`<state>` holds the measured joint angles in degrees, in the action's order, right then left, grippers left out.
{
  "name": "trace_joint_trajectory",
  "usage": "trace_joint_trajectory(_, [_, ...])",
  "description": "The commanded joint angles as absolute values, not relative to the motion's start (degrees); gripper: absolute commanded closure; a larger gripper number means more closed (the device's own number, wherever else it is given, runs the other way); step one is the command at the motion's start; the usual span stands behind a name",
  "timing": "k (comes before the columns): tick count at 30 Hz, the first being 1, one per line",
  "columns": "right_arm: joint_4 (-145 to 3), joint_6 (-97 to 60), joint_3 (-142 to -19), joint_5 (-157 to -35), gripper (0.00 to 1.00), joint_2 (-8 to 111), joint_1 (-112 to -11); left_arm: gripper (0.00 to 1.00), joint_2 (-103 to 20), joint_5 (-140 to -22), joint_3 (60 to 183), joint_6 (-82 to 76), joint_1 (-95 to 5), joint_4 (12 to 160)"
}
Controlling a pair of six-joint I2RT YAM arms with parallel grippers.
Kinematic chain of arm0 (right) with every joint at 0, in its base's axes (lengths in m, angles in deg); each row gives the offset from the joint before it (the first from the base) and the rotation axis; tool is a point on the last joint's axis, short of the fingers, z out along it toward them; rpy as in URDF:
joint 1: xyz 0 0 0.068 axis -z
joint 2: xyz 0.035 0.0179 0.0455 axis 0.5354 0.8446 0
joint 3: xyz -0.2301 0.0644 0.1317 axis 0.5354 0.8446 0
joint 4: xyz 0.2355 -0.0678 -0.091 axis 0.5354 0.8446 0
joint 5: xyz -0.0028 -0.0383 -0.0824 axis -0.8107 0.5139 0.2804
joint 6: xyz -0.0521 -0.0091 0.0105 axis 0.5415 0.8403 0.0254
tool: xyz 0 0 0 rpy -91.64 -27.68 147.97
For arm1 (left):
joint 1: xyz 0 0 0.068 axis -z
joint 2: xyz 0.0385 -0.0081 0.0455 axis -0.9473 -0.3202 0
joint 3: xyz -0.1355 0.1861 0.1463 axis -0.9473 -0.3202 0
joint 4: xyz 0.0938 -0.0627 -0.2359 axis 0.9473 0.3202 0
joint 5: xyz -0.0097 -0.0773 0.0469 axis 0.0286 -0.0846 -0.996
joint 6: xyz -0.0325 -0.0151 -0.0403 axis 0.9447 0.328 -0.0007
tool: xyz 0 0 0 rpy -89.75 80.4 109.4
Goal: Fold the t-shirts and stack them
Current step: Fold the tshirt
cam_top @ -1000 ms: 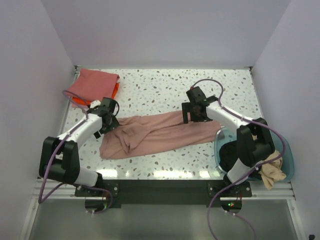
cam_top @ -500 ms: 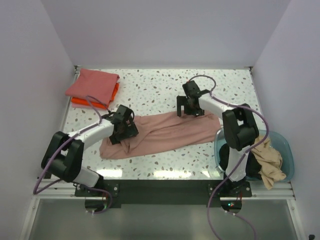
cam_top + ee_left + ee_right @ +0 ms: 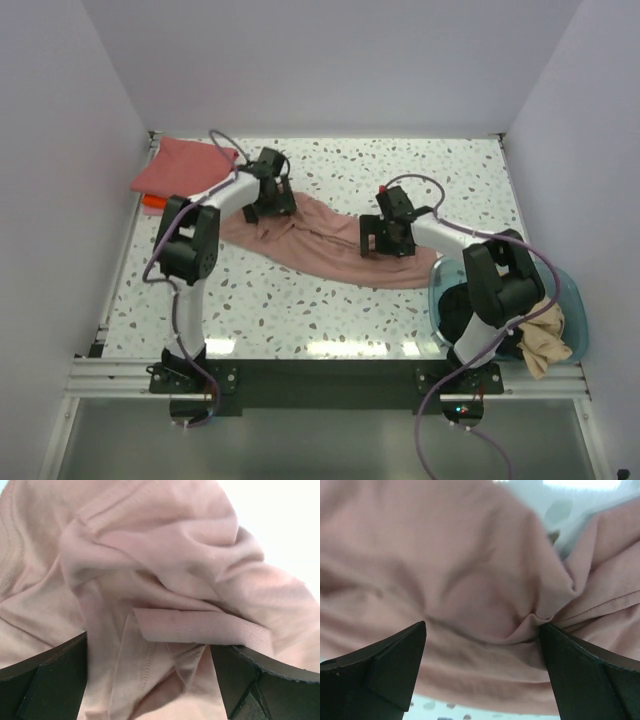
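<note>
Top external: pink shirt point(image 3: 320, 242) mid-table, edge by tub point(image 3: 581, 325); both jaws spread, empty

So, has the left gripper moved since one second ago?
Yes. The left gripper has gone toward the back of the table, and it now sits beside the folded shirts in the far left corner.

Speckled tbl point(image 3: 300, 300), pink tee point(image 3: 330, 245), folded tees point(image 3: 180, 165), tub point(image 3: 436, 290)
</note>
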<state>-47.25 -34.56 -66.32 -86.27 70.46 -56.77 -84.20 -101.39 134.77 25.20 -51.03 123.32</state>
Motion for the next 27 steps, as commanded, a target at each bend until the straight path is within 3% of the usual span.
trace_joint_trajectory(1, [-47.5, -40.1, -60.3, -93.6, 0.01, 66.1, -60.9, 0.0, -101.8, -90.7, 154.1, 17.8, -51.1, 115.5])
trace_joint_trajectory(3, [-48.1, -42.8, -57.0, -93.7, 0.01, 64.9, -65.1, 0.0, -113.0, -90.4, 172.0, 17.5, -51.0, 120.4])
trace_joint_trajectory(6, [-52.4, -50.3, -51.7, -95.9, 0.01, 62.6, -71.5, 0.0, -121.9, -89.9, 186.8, 18.2, -51.1, 122.1])
trace_joint_trajectory(10, [-58.9, -60.8, -48.0, -98.0, 0.01, 59.8, -79.8, 0.0, -120.8, -87.6, 180.3, 21.0, -51.9, 109.9])
trace_joint_trajectory(14, [-56.7, -59.8, -51.5, -97.6, 0.01, 57.2, -84.9, 0.0, -123.7, -88.1, 184.4, 22.6, -52.4, 109.6])
trace_joint_trajectory(27, [-39.6, -53.9, -61.0, -80.6, 0.01, 45.2, -83.8, 0.0, -121.7, -90.9, 182.4, 23.7, -53.2, 106.3])
